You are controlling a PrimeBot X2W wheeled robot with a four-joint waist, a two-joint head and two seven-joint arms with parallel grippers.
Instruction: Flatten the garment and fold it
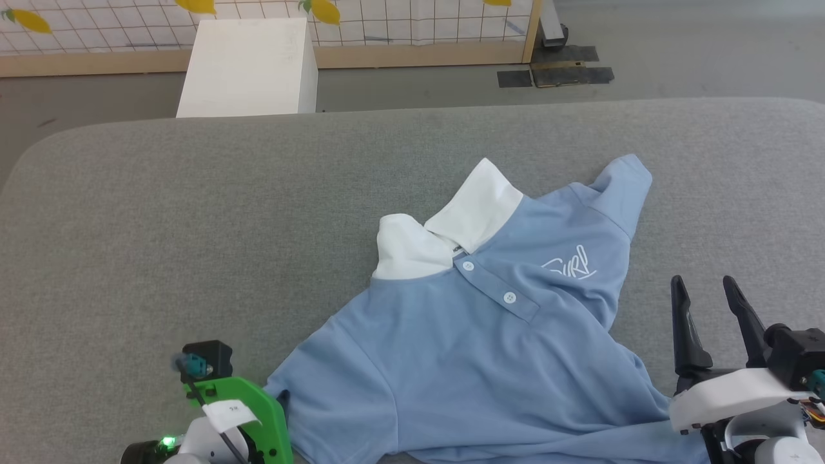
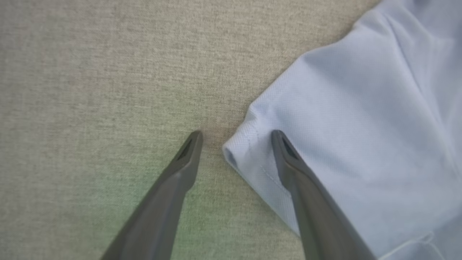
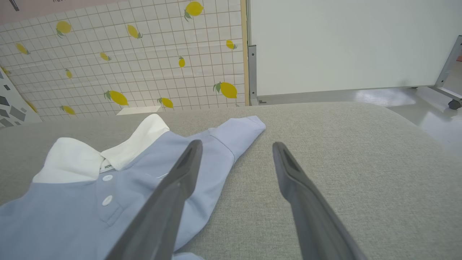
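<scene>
1. A light blue polo shirt (image 1: 490, 361) is lying rumpled on the grey upholstered surface (image 1: 193, 225), its length running slantwise from the far white collar (image 1: 451, 225) to the near hem.
2. The left gripper (image 2: 237, 135) is hovering spread wide over the sleeve cuff (image 2: 245, 155), one finger above fabric, the other above bare upholstery.
3. The right gripper (image 1: 704, 281), equally spread and empty, is hanging just right of the shirt; the left looks nearer.

We identify the left gripper (image 2: 236, 134) and right gripper (image 1: 702, 281) by two long, dark grey, tapering fingers each. The left wrist carries a green bracket (image 1: 261, 415), black camera module (image 1: 209, 357), white label (image 1: 229, 412) and lit green LED (image 1: 169, 442). The right wrist carries a white shell (image 1: 735, 390).
</scene>
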